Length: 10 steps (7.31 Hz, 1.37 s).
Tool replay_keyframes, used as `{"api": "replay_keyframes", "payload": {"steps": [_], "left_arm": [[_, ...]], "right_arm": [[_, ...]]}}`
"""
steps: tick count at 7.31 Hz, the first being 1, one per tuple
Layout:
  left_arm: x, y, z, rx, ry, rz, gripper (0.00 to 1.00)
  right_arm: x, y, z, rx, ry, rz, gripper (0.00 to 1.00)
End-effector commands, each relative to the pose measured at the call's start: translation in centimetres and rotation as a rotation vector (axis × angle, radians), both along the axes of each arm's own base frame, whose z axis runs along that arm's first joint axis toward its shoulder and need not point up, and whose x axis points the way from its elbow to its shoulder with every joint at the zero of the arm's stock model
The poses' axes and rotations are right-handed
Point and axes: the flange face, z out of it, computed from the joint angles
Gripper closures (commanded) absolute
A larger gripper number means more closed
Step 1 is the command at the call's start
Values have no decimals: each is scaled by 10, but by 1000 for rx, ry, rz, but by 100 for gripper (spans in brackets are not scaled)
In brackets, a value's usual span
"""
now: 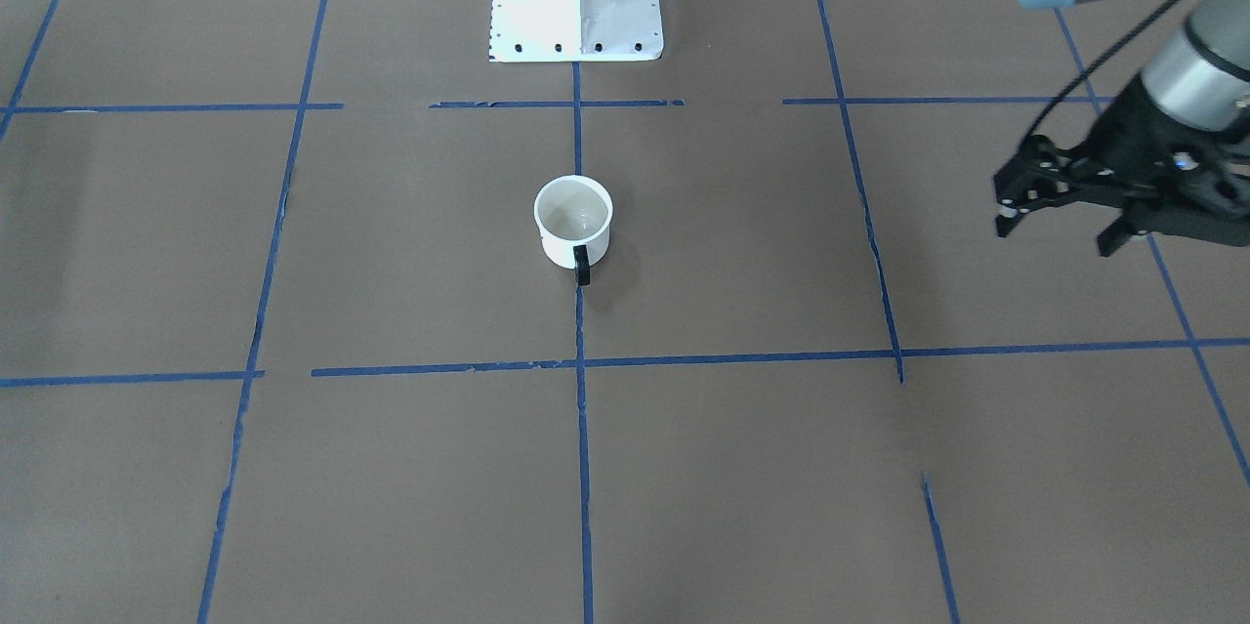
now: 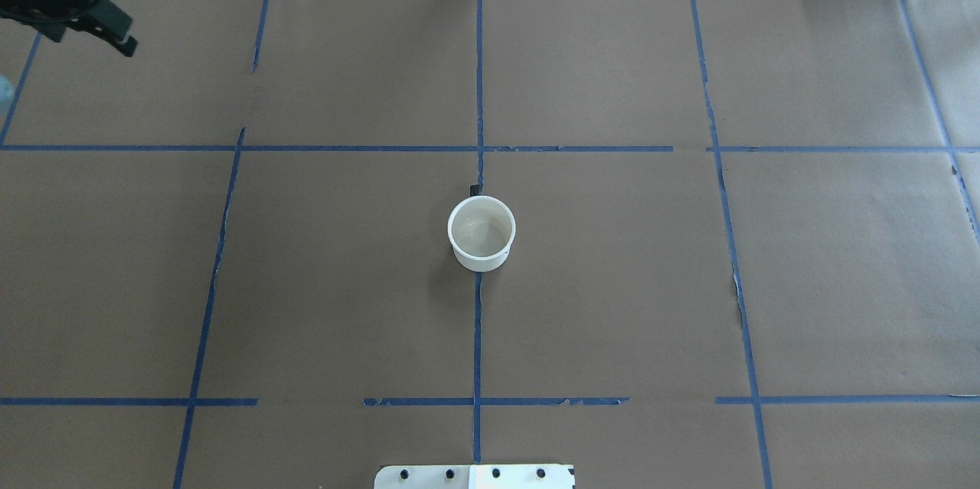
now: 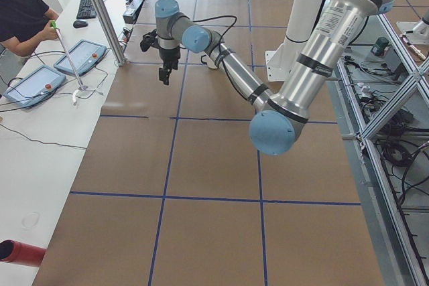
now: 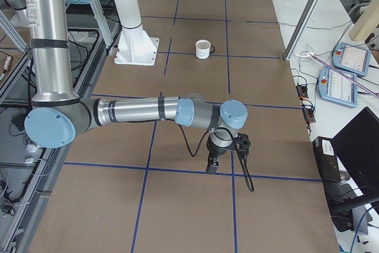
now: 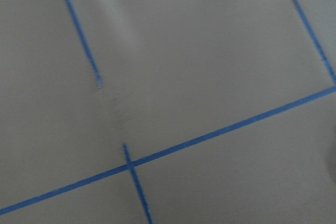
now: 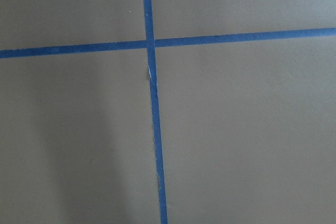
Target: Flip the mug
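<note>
The white mug (image 1: 573,226) stands upright, mouth up, in the middle of the brown table on a blue tape line. Its black handle points away from the robot. It also shows in the overhead view (image 2: 481,233) and the exterior right view (image 4: 203,49), where its smiley face shows. My left gripper (image 1: 1053,235) is open and empty, hovering far to the mug's side; it also shows in the overhead view's top left corner (image 2: 90,37). My right gripper (image 4: 212,167) shows only in the exterior right view, far from the mug, and I cannot tell whether it is open or shut. Both wrist views show only paper and tape.
The white robot base plate (image 1: 576,14) stands behind the mug. Blue tape lines (image 2: 478,336) grid the brown paper. An operator (image 3: 20,11) and tablets (image 3: 80,55) are at a side table beyond the far edge.
</note>
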Motion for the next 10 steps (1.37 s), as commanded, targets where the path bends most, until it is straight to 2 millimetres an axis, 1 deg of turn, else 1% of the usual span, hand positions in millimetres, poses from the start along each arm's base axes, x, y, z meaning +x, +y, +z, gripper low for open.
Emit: {"api": "replay_keyframes", "payload": {"steps": [1, 2, 3, 4, 5, 6, 8, 9, 10], "left_arm": [[-88, 22, 123, -55, -14, 40, 0], [-127, 33, 169, -66, -36, 41, 0], [-173, 34, 213, -92, -42, 26, 0], [-187, 44, 247, -131, -50, 25, 0], [-193, 59, 265, -141, -51, 39, 0], [-193, 70, 278, -168, -50, 38, 0], [-193, 74, 305, -199, -48, 38, 0], [-192, 73, 312, -197, -48, 35, 0], [-192, 73, 312, -198, -48, 34, 0]], "right_arm": [[0, 0, 0, 0, 0, 0, 0], [0, 0, 0, 0, 0, 0, 0], [0, 0, 0, 0, 0, 0, 0], [0, 0, 0, 0, 0, 0, 0], [0, 0, 0, 0, 0, 0, 0], [0, 0, 0, 0, 0, 0, 0], [0, 0, 0, 0, 0, 0, 0], [0, 1, 1, -1, 0, 0, 0], [0, 0, 0, 0, 0, 0, 0]]}}
